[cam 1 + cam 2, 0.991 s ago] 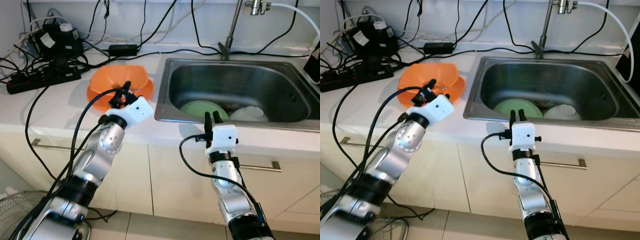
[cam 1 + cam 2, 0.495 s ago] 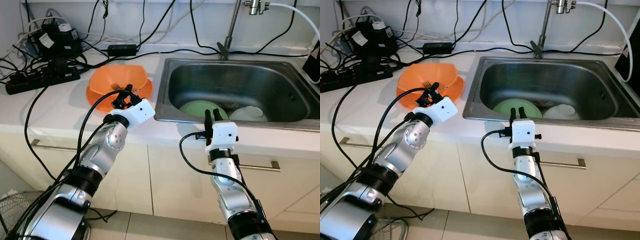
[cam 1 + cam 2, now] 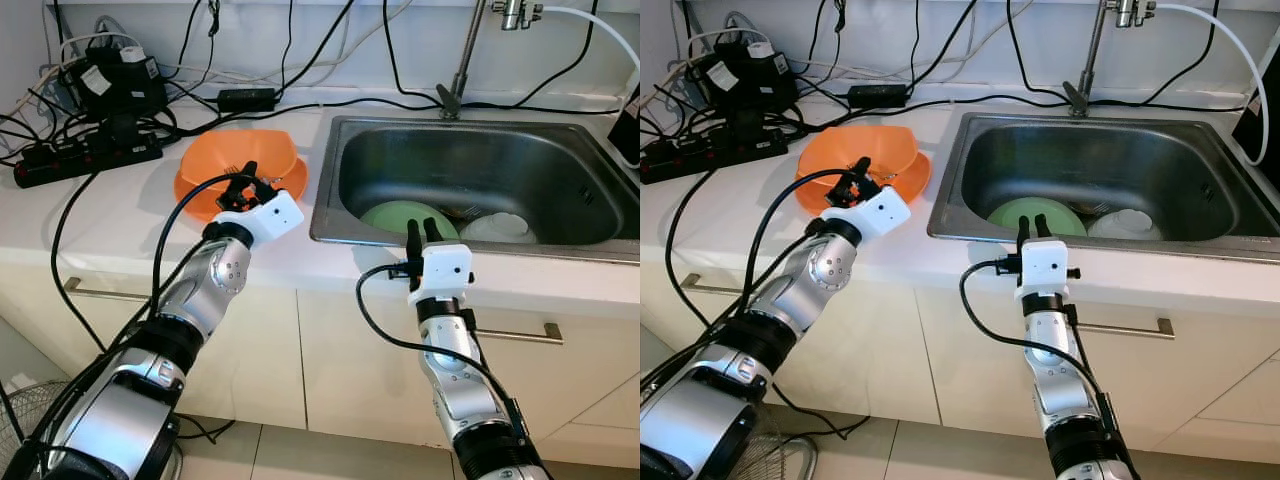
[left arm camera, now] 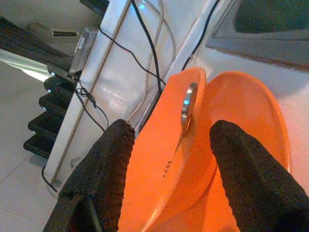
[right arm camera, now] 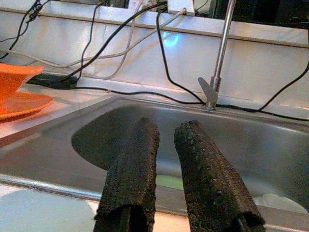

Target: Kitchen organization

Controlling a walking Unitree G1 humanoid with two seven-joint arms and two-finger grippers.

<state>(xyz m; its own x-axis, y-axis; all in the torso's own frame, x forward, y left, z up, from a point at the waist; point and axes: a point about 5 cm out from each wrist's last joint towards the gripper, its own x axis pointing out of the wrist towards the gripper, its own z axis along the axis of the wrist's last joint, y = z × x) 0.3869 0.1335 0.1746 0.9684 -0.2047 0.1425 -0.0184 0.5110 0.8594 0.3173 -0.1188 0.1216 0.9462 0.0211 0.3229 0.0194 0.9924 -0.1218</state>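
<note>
1. Left pincer (image 3: 243,187): you see it raised over the near edge of the orange bowl (image 3: 240,160), its two black fingers (image 4: 104,169) spread wide apart with nothing between them.
2. Orange bowl and orange plate (image 3: 292,180): the bowl sits on the plate on the white surface (image 3: 120,215), just left of the sink (image 3: 350,225). It lies straight ahead of the left pincer, away from you toward the back wall.
3. Metal utensil (image 4: 187,104): the left wrist view shows it resting in the bowl, its long axis running roughly across the pincer's line of sight and lying between the two spread fingers. It is a fork, not a spoon.
4. Right pincer (image 3: 419,232): it points upward at the front lip of the sink, fingers nearly together and gripping nothing.
5. Green plate (image 3: 400,215) and white dish (image 3: 500,227): both lie in the sink basin, just beyond the right pincer.
6. Judgement: the left arm is clearly the nearer one to the bowl and utensil; a short forward-and-down reach would likely bring the fingers around the handle. The right arm is the nearer one to the sink dishes.
</note>
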